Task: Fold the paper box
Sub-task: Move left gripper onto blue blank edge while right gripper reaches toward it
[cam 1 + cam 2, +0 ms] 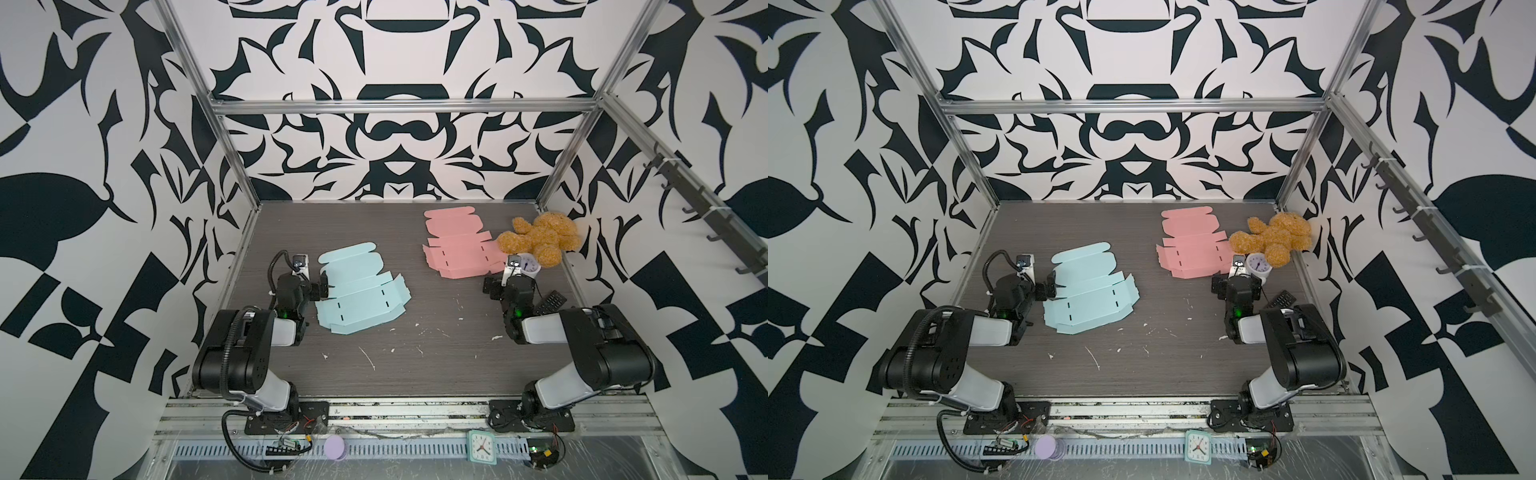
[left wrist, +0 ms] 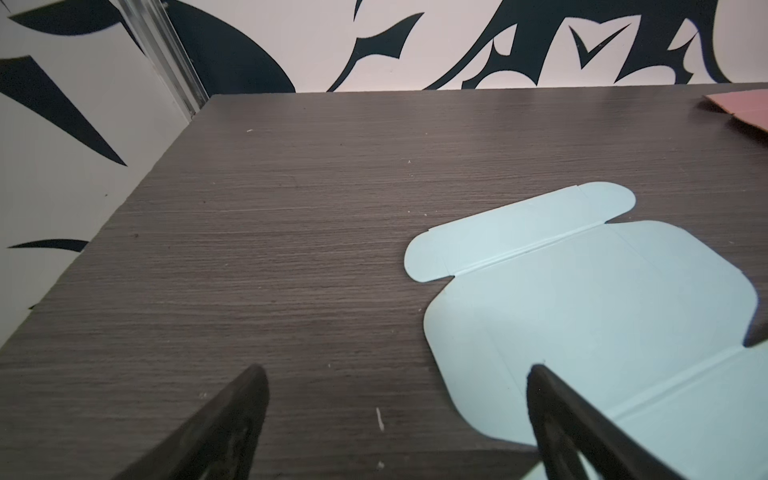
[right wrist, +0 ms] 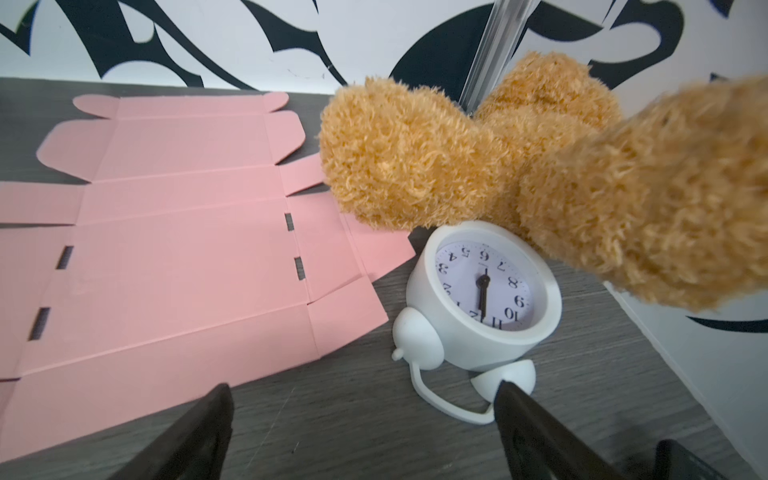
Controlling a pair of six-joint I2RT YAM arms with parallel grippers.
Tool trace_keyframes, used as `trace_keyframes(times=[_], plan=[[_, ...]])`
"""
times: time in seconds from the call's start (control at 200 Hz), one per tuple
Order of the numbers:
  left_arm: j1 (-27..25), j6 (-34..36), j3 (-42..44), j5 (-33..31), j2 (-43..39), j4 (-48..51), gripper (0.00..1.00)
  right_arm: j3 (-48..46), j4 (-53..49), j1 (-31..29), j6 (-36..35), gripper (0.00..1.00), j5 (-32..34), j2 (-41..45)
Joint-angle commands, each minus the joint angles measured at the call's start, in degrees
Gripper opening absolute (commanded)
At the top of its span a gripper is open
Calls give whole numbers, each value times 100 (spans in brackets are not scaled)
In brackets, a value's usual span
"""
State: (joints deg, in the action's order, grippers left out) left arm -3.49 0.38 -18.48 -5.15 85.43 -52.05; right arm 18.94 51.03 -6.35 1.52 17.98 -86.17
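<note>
A flat, unfolded light blue paper box [image 1: 357, 286] [image 1: 1092, 286] lies on the left half of the dark table, and a flat pink one [image 1: 457, 245] [image 1: 1192, 245] lies at the back right. My left gripper [image 1: 322, 286] [image 2: 397, 370] is open at the blue sheet's left edge. In the left wrist view one finger hangs over the blue sheet [image 2: 582, 311] and the other over bare table. My right gripper [image 1: 492, 286] [image 3: 363, 386] is open and empty, just in front of the pink sheet [image 3: 166, 249] and beside a white clock.
A brown teddy bear [image 1: 540, 237] [image 3: 498, 158] lies in the back right corner, partly on the pink sheet. A white alarm clock [image 1: 525, 266] [image 3: 482, 291] lies tipped over before it. A black remote [image 1: 549, 302] rests by the right wall. Paper scraps dot the table.
</note>
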Motion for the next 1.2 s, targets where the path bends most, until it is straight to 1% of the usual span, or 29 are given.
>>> trace_keyframes(times=[0.0, 0.13, 0.145, 0.19, 0.27, 0.375, 0.445, 0.49, 0.57, 0.615, 0.68, 0.69, 0.71, 0.745, 0.88, 0.945, 1.035, 1.195], plan=[[15, -55, -191, 117, -588, 642, 99, 32, -330, 13, 47, 100, 12, 445], [15, -161, -387, 317, -1193, 1621, 99, 217, -1291, 15, 225, 100, 32, 1120], [15, -188, -399, 344, -1411, 1710, 99, 230, -1384, 18, 260, 100, 26, 1207], [14, -264, -444, 451, -1670, 2029, 99, 270, -1726, 12, 340, 100, -4, 1469], [10, -430, -537, 606, -2088, 2598, 99, 453, -2540, 3, 570, 100, 10, 1992], [-56, -769, -677, 1061, -2512, 3251, 99, 915, -3975, -2, 1316, 100, 36, 2506], [-170, -1334, -829, 1093, -2660, 3723, 99, 1205, -4746, -30, 1799, 100, -43, 2684], [-226, -1716, -1036, 1145, -2660, 4197, 99, 1350, -5149, -54, 2148, 100, -77, 2741], [-293, -2175, -1518, 1292, -2491, 5206, 99, 1562, -5695, -129, 2472, 100, -374, 2781], [-311, -2288, -1778, 1566, -2346, 5653, 99, 1662, -6014, -194, 2676, 100, -418, 2783], [-342, -2436, -2015, 1964, -2143, 6046, 99, 1869, -6421, -276, 2886, 100, -625, 2710], [-349, -2466, -2036, 2015, -2118, 6083, 99, 1899, -6474, -285, 2893, 100, -635, 2687], [-354, -2504, -2063, 2133, -2074, 6127, 99, 1964, -6578, -324, 2910, 100, -885, 2643], [-385, -2591, -2085, 2315, -2024, 6145, 99, 2092, -6766, -412, 2924, 100, -1011, 2547], [-634, -2818, -2168, 2807, -1861, 6158, 99, 2529, -7318, -1038, 2831, 100, -1100, 2235], [-760, -2851, -2269, 3013, -1708, 6268, 99, 2696, -7502, -1438, 2851, 100, -1228, 2107], [-942, -2865, -2385, 3172, -1529, 6397, 99, 2881, -7722, -1876, 2934, 100, -1427, 1899], [-1166, -2832, -2371, 3221, -1389, 6572, 99, 3049, -7855, -2624, 3171, 100, -1727, 1577]])
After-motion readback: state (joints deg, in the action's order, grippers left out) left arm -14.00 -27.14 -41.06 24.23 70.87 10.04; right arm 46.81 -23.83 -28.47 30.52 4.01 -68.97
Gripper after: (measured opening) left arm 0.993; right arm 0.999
